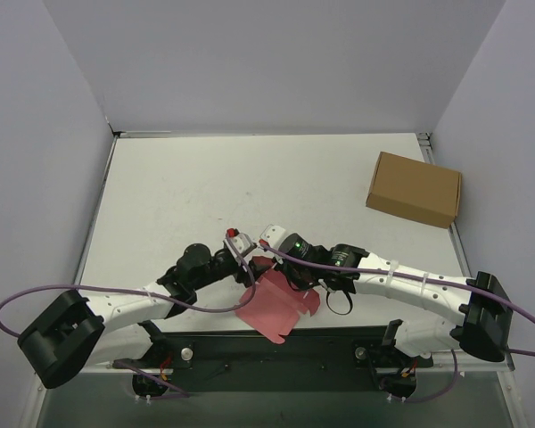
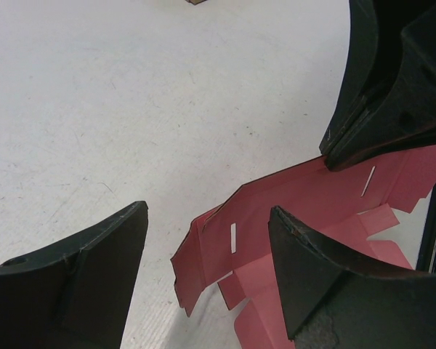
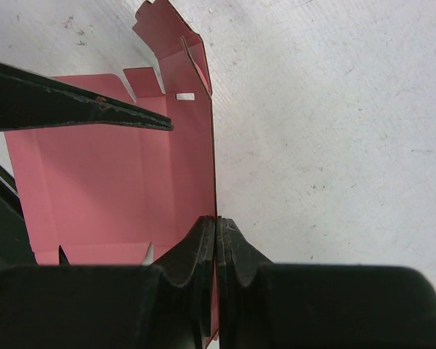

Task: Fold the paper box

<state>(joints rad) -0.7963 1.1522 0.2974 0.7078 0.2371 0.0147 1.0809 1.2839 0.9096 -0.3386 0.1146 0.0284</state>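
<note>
Right gripper (image 3: 216, 227) pinches an upright wall of the paper box (image 3: 109, 182); left gripper (image 2: 208, 212), jaws spread and empty, faces its opposite end.

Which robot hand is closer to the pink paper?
The right. The right gripper is pinching the edge of the paper box, so it touches it. The left gripper is open right beside the sheet, gripping nothing.

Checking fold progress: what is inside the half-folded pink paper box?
Only one finger of the open left gripper reaches over the paper box inner face. The shut right gripper pinches one wall's edge. The card beneath them is bare.
</note>
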